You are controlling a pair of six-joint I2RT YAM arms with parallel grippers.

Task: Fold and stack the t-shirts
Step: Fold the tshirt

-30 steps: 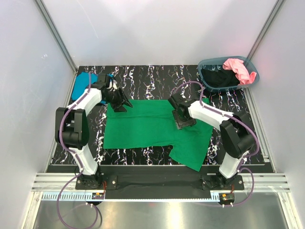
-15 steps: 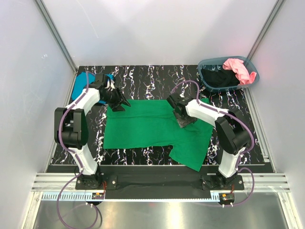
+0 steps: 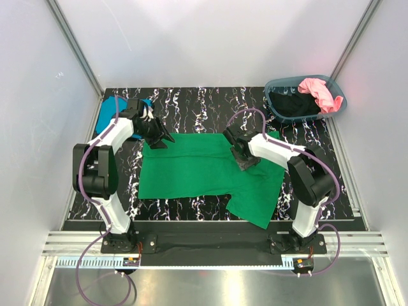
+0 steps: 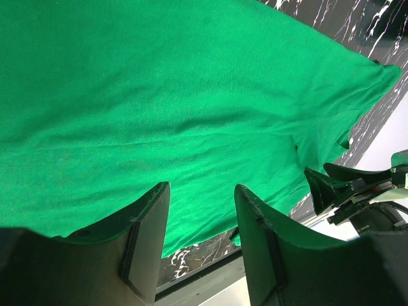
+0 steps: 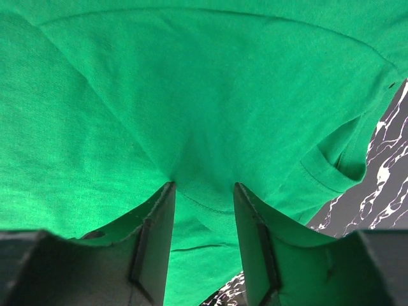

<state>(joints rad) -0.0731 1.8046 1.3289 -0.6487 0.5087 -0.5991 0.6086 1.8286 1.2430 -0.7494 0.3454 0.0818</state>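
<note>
A bright green t-shirt (image 3: 197, 169) lies spread on the black marbled table (image 3: 204, 105), with one sleeve hanging toward the near right. My left gripper (image 3: 160, 139) is at its far left corner, open, with its fingertips above the cloth (image 4: 191, 95) and its jaws (image 4: 202, 187) apart. My right gripper (image 3: 244, 162) is open too and presses on the shirt's far right part; the cloth (image 5: 191, 83) puckers between its tips (image 5: 204, 185). A teal t-shirt (image 3: 108, 113) lies folded at the far left. The pink (image 3: 319, 92) and black (image 3: 293, 103) t-shirts are in the basket.
The grey-blue oval basket (image 3: 275, 86) stands at the far right corner. White walls with metal rails close in the table on three sides. Both arm bases sit on the black rail at the near edge.
My right gripper has shifted a little toward the far left on the green shirt and its jaws have narrowed. The left gripper has hardly moved.
</note>
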